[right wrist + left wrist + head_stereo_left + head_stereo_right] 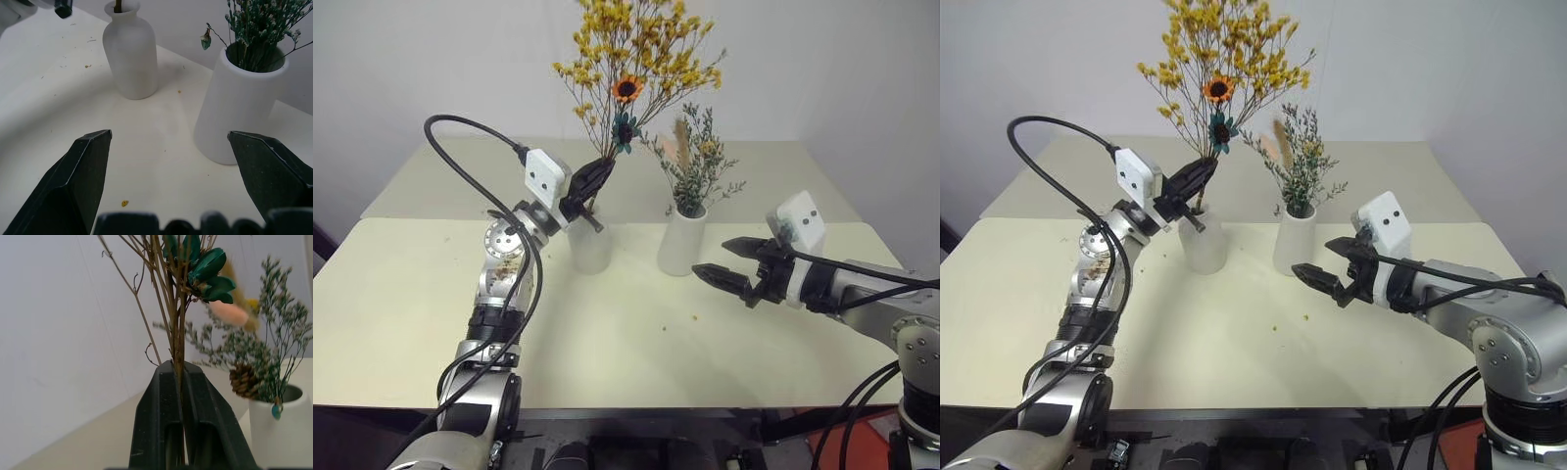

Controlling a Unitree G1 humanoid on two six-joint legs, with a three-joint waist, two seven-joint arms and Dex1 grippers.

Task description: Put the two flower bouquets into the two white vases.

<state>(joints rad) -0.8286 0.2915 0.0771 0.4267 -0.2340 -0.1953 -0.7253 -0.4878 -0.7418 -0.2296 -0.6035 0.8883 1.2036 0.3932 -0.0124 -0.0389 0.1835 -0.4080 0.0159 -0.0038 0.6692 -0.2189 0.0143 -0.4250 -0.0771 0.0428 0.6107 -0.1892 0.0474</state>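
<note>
My left gripper (602, 171) is shut on the thin brown stems of the yellow-orange bouquet (636, 54), just above the bottle-shaped white vase (590, 245). The stem ends reach down into that vase's narrow neck (118, 6). The teal flower (208, 269) sits a little above the fingers (161, 421). The grey-green bouquet (697, 166), with its pine cone (243, 379) and peach plume, stands in the tapered white vase (682, 240) to the right. My right gripper (710, 257) hovers open and empty well above the table, in front of and to the right of the tapered vase.
Both vases stand near the far edge of the cream table (607, 343); a second table top (460, 176) lies behind it, against a white wall. Small flower crumbs (694, 315) dot the surface. A black cable (460, 132) loops above my left arm.
</note>
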